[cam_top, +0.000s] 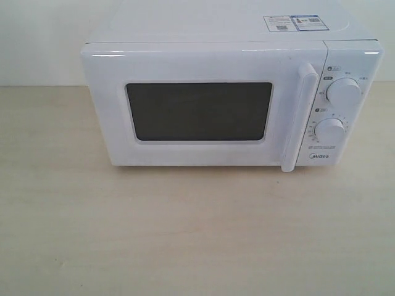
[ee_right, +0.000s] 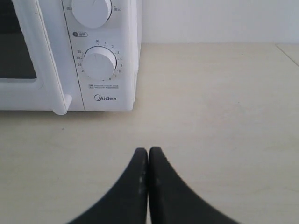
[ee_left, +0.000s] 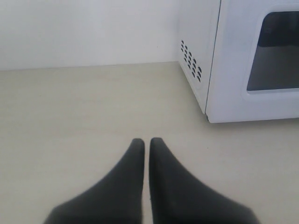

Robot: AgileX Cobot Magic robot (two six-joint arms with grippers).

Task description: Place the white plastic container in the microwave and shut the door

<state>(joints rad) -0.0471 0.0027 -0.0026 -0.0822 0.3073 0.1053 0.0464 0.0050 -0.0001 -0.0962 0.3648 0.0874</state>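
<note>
The white countertop microwave (cam_top: 229,102) stands on the pale wooden counter (cam_top: 185,234), towards its back, near the light wall. We see its white door (cam_top: 203,65) fully closed, flush with the front. The long vertical white handle (cam_top: 299,117) runs down the door's right side. The dark rectangular window (cam_top: 199,111) shows us nothing of the inside. Two round white dials (cam_top: 344,91) sit one above the other on the right panel, and printed stickers (cam_top: 292,23) lie on top of the housing.

The left tool (ee_left: 146,142) hangs over bare counter, near the microwave's vented side and apart from it. Its black fingers (ee_left: 131,172) are drawn together with only a thin slit between the tips, and they hold nothing. The right tool (ee_right: 148,151) hangs over the counter in front of the dial panel, clear of the microwave. Its fingers are pressed tight together and it is empty.
</note>
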